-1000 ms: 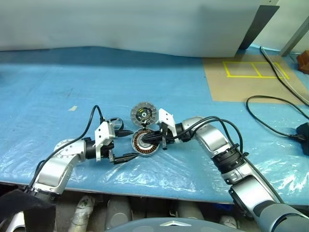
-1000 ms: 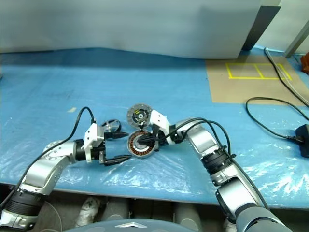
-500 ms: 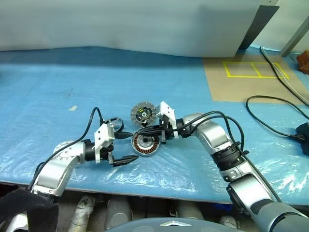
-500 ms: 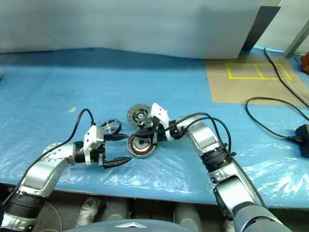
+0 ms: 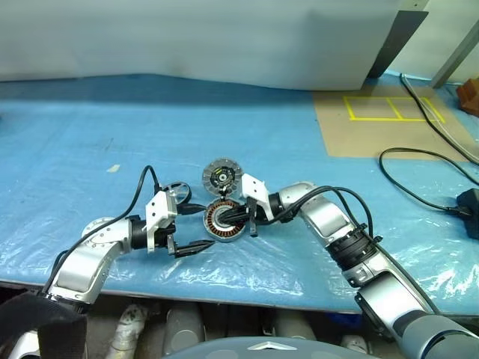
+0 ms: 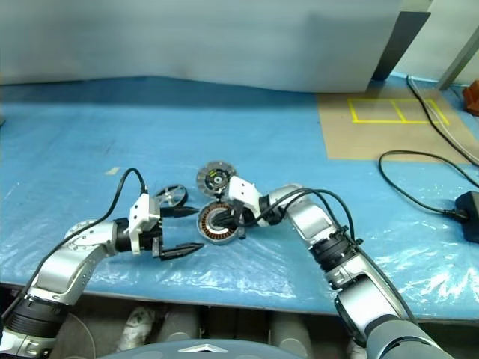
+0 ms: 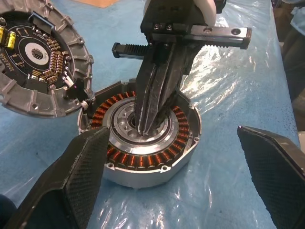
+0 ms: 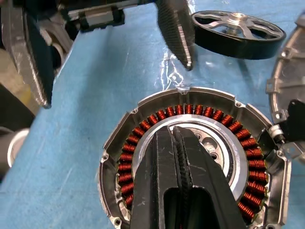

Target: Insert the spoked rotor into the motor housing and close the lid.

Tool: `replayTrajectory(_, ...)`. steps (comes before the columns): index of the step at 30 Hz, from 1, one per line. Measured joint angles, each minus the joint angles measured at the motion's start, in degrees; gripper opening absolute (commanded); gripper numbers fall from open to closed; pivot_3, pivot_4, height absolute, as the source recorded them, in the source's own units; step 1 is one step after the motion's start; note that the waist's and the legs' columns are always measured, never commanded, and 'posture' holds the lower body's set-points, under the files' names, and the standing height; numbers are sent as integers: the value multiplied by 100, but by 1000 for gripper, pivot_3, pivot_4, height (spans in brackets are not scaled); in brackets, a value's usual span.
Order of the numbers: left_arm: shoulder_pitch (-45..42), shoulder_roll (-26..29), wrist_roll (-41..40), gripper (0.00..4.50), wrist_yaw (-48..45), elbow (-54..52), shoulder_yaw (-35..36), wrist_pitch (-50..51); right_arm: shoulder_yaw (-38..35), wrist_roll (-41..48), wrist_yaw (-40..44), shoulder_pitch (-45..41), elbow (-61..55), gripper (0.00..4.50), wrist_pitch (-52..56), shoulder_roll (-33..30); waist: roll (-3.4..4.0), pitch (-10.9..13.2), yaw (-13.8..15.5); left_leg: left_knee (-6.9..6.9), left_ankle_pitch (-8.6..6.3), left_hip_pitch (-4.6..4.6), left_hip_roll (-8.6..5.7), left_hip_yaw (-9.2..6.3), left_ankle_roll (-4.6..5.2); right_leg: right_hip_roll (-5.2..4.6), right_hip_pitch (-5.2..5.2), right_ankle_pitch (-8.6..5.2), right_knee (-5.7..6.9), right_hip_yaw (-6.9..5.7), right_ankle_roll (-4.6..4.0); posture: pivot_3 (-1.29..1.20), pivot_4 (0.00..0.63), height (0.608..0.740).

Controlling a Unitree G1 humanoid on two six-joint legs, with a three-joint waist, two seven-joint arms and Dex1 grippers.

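A: Where is the motor housing (image 5: 223, 222) sitting?
B: On the tabletop (image 5: 90, 142), lid (image 5: 221, 177) lying open; right tool (image 7: 145, 129), fingers together, is poking its centre.
A: Left tool (image 5: 187, 226)?
B: Gaping apart, beside the spoked rotor (image 5: 174, 191).

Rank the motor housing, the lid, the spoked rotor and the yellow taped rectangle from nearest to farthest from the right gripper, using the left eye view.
1. motor housing: right gripper, shut, fingertips in its centre.
2. lid: open, just behind the housing.
3. spoked rotor: to the housing's left, by the left gripper.
4. yellow taped rectangle: far back right, on the brown board.
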Motion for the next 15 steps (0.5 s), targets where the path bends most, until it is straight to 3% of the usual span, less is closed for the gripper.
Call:
replayTrajectory(7, 2, 0, 0, 4500, -2, 2, 0, -14, -571, 670, 11, -199, -455, 15, 798, 105, 0, 2, 4, -5, 1, -29, 3, -1, -2, 2, -23, 0, -2, -9, -1, 0, 150, 740)
replayTrajectory(11, 1, -3, 0, 4500, -1, 2, 0, -17, 174, -27, -2, 19, -336, 15, 229, -231, -1, 2, 12, -6, 1, -32, 1, -1, -3, 0, -21, 0, -9, -12, -1, 0, 150, 740)
replayTrajectory(15, -15, -12, 2, 4500, 1, 20, 1, -16, 355, -282, -30, 74, -271, 15, -428, -277, 0, 0, 8, -5, 0, -4, 0, 0, -2, -1, -1, -1, -9, -5, 0, 0, 150, 740)
